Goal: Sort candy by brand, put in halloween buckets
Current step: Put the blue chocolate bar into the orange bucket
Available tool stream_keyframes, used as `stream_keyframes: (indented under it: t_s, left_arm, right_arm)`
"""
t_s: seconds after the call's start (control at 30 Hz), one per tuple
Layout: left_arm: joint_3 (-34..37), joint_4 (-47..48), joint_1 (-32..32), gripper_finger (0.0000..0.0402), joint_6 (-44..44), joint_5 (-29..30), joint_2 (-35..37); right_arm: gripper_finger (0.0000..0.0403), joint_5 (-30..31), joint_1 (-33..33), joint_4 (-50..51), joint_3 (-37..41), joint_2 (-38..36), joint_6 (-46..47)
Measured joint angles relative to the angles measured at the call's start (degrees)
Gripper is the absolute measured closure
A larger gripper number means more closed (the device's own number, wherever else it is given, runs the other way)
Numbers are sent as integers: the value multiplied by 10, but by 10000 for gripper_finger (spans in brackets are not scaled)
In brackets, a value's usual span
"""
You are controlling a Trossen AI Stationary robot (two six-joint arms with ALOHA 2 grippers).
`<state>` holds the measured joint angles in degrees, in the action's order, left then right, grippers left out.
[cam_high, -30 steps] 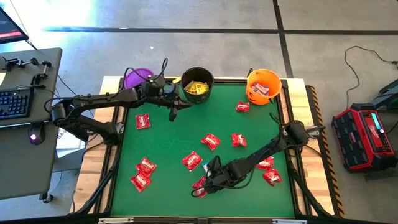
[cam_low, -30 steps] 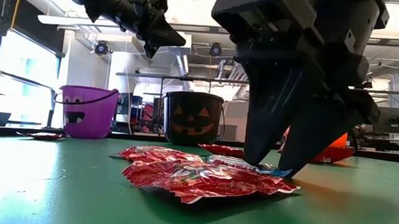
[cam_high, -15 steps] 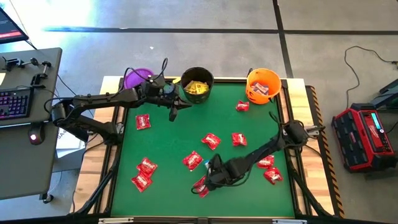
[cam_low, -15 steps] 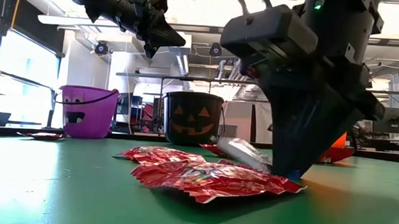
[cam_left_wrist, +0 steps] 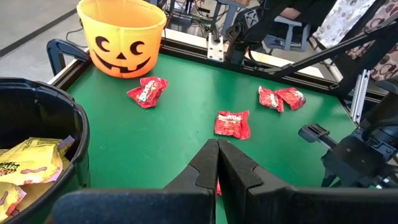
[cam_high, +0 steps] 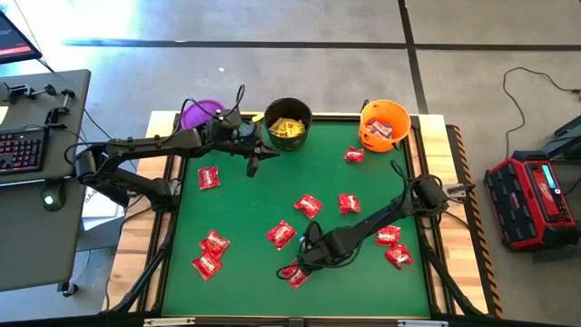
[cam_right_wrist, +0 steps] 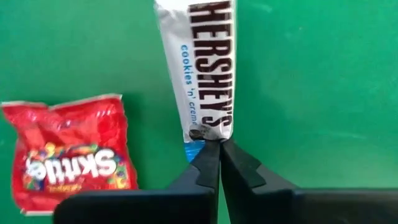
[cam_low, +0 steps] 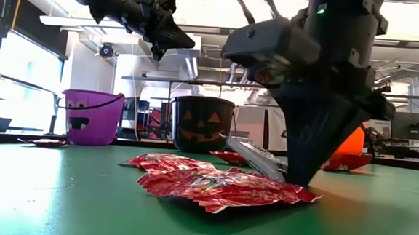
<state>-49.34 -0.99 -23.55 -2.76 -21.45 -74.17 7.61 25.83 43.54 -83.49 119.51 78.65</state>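
My right gripper [cam_high: 307,252] stands at the near middle of the green table, shut on a white-and-blue bar [cam_right_wrist: 205,68]. A red packet [cam_right_wrist: 71,155] lies right beside it. My left gripper [cam_high: 252,165] hangs shut and empty above the table, next to the black bucket [cam_high: 289,123], which holds yellow packets [cam_left_wrist: 31,168]. The purple bucket [cam_high: 201,113] and the orange bucket [cam_high: 384,125] stand on either side of it along the far edge. My right gripper pinches the bar's blue-edged end [cam_right_wrist: 208,134] between its two fingertips. The fingers come steeply from above. In the low view the bar [cam_low: 254,157] slants, with the held end low by the table and the free end raised.
Red packets lie scattered over the table: [cam_high: 209,177], [cam_high: 307,205], [cam_high: 349,203], [cam_high: 280,234], [cam_high: 214,242], [cam_high: 205,265], [cam_high: 388,236], [cam_high: 353,155]. One red packet [cam_high: 292,272] lies just near of my right gripper. A raised rim [cam_high: 427,182] borders the table.
My right gripper has shut its fingers on the end of the white-and-blue bar and tipped a little. The bar, which lay flat, now slants with its free end off the table. The red packet beside it has stayed put.
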Motion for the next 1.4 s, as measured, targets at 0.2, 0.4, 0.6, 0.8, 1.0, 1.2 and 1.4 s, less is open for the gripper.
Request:
stream_keyframes:
  t_s: [0.2, 0.4, 0.6, 0.8, 1.0, 1.2, 1.4]
  left_arm:
    - [0, 0, 0, 401, 0, 0, 0]
    - [0, 0, 0, 402, 0, 0, 0]
    - [0, 0, 0, 402, 0, 0, 0]
    - [0, 0, 0, 401, 0, 0, 0]
    - [0, -2, 0, 402, 0, 0, 0]
    - [0, -1, 0, 401, 0, 0, 0]
    - [0, -1, -1, 402, 9, 0, 0]
  right_arm:
    - [403, 33, -3, 38, -33, 2, 10]
    - [403, 61, -8, 69, -73, 1, 9]
    - [403, 90, -14, 109, -107, 0, -3]
    - [403, 119, -21, 147, -133, -14, -5]
    - [402, 163, -34, 217, -142, -63, -1]
    - [402, 184, -56, 298, -143, -124, -2]
    - [402, 106, -84, 261, -143, -147, -114]
